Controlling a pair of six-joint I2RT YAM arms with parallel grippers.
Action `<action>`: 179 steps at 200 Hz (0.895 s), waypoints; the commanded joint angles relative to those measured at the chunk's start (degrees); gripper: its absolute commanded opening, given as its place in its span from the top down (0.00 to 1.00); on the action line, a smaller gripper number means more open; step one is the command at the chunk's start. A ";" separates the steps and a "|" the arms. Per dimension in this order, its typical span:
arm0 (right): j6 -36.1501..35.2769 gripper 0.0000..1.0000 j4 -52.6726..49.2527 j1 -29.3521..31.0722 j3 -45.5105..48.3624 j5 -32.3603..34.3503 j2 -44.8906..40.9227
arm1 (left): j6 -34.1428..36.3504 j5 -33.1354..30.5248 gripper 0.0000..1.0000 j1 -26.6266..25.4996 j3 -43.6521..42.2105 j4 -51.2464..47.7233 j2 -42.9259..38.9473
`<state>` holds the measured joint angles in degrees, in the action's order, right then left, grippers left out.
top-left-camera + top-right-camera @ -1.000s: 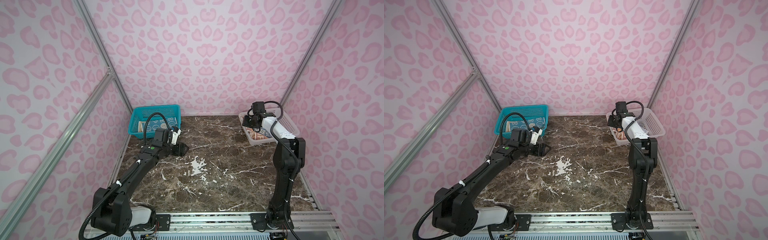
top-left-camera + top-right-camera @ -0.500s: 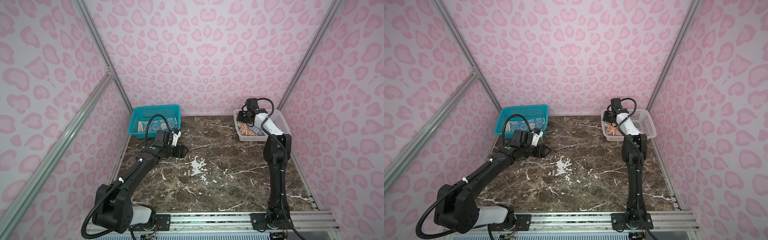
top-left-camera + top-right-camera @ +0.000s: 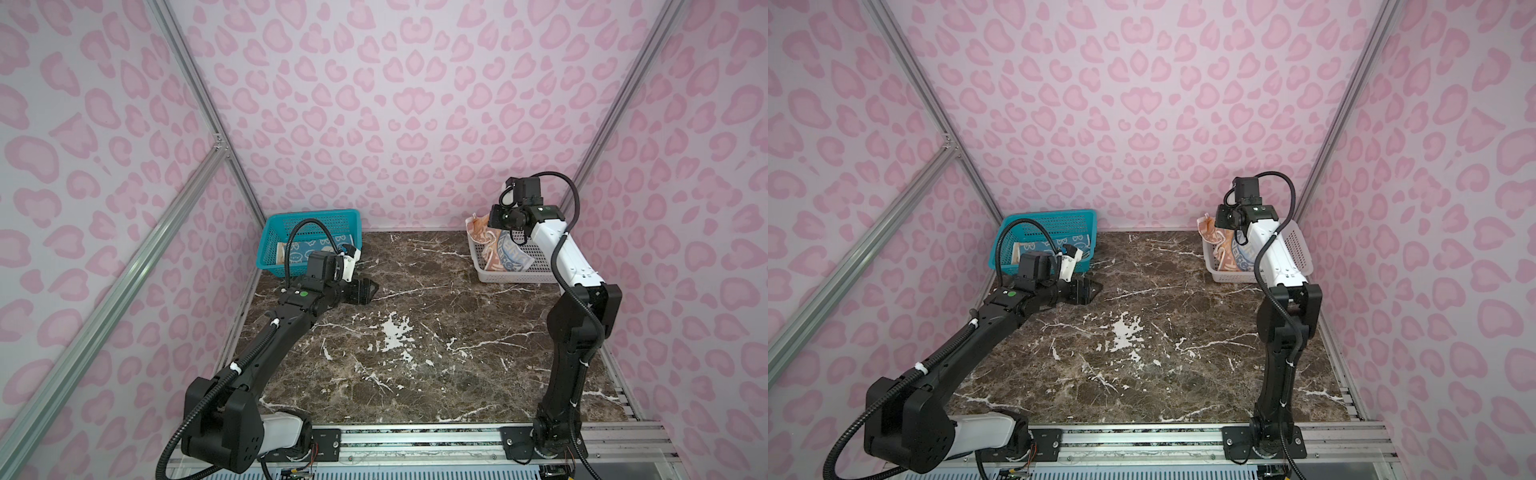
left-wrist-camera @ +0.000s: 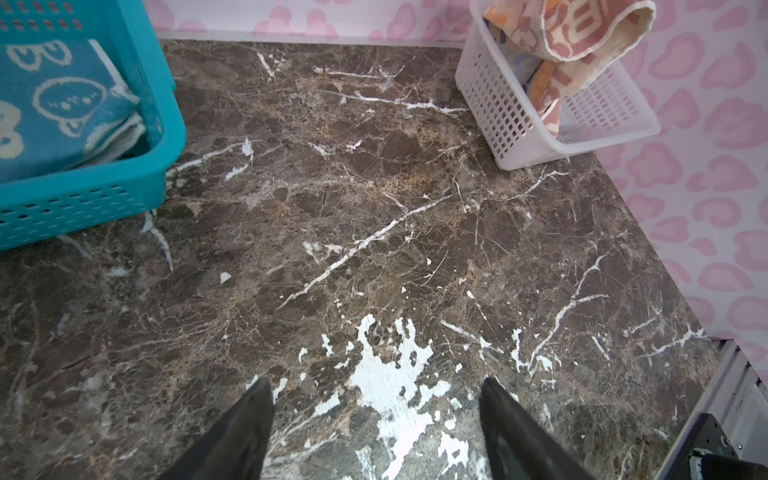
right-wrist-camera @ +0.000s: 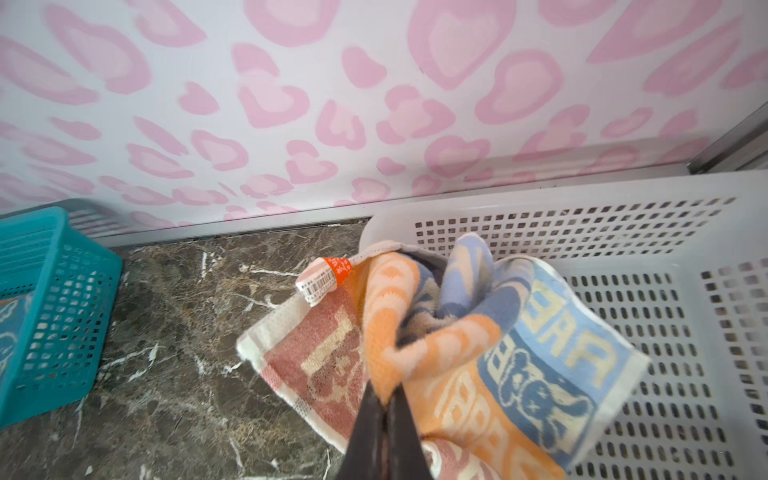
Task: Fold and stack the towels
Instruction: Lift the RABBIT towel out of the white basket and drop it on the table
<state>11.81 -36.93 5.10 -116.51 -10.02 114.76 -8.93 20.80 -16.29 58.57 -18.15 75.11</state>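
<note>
My right gripper [image 5: 386, 395] is shut on a fold of the cream towel with blue, orange and brown lettering [image 5: 478, 353]. In both top views this towel [image 3: 498, 253] [image 3: 1229, 257] hangs bunched from the gripper [image 3: 484, 224], its lower end inside the white basket [image 3: 519, 276]. A folded blue towel with white bunnies [image 3: 320, 249] [image 4: 54, 108] lies in the teal basket [image 3: 309, 218], with an orange-cream edge [image 3: 282, 253] showing under it. My left gripper [image 3: 368, 291] [image 4: 376, 388] is open and holds nothing, well above the marble table beside the teal basket.
The teal basket [image 4: 83, 195] stands at the back left corner and the white basket [image 4: 519, 120] at the back right. Pink patterned walls close three sides. A metal rail [image 3: 415, 436] runs along the front edge of the marble table [image 3: 415, 332].
The right gripper has risen, drawing the lettered towel up out of the white basket, which slid a little left. The left arm has stayed put.
</note>
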 commanded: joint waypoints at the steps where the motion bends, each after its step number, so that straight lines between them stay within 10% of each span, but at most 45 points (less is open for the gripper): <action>1: -4.00 1.00 4.76 1.44 3.83 1.43 -5.35 | -0.60 0.30 0.20 -0.04 1.20 2.80 -1.02; 121: -18.20 1.00 -0.33 17.92 7.77 -16.36 -25.99 | 1.68 -4.74 0.19 0.28 1.39 2.97 -9.15; 179: -5.79 0.99 14.54 21.69 42.30 -20.76 -29.20 | 2.34 -6.73 0.18 0.44 -2.15 1.24 -11.50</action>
<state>-1.32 -29.89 26.06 -85.67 -30.02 85.21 -7.44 15.14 -15.90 57.30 -16.71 63.48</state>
